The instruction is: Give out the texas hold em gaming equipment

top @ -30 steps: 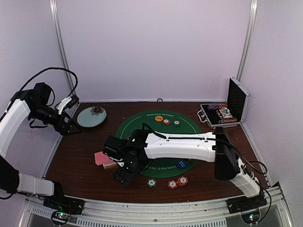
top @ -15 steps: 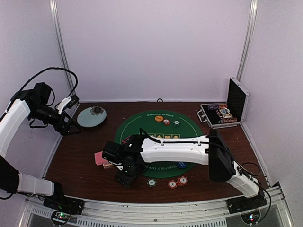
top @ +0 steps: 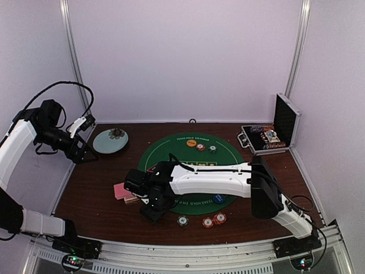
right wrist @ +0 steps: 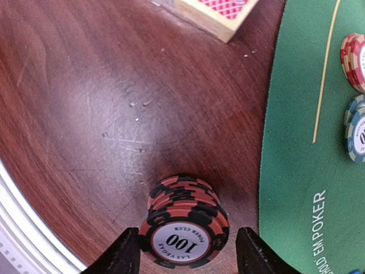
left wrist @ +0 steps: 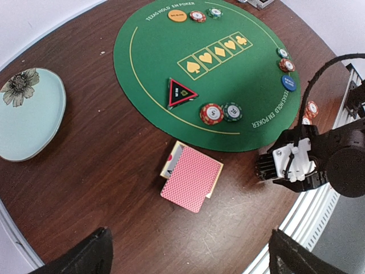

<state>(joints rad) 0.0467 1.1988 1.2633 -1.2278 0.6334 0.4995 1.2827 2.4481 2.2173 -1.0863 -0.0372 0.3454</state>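
A stack of red-and-black striped poker chips [right wrist: 183, 225] stands on the brown table just left of the green mat's edge. My right gripper [right wrist: 188, 251] straddles it. The left finger [right wrist: 124, 254] is at the stack's rim, and a narrow gap remains at the right finger [right wrist: 254, 251]. In the top view this gripper [top: 153, 210] hides the stack. The pink-backed cards [left wrist: 192, 178] lie on their box beside it. My left gripper [left wrist: 188, 260] hangs wide open and empty high over the table's left side [top: 82, 148]. A black-red triangle marker [left wrist: 180, 92] lies on the mat, with a red chip stack [left wrist: 211, 113] and a green one [left wrist: 232, 111].
The round green mat [left wrist: 148, 68] also bears an orange disc [left wrist: 177, 15] and a blue disc [left wrist: 288, 83]. A pale blue plate [left wrist: 28, 120] sits at the far left and an open aluminium case [top: 268, 137] at the far right. Three chip stacks [top: 208, 222] stand near the front edge.
My right gripper has moved down a little and its fingers have drawn in around the chip stack. The left arm has not moved.
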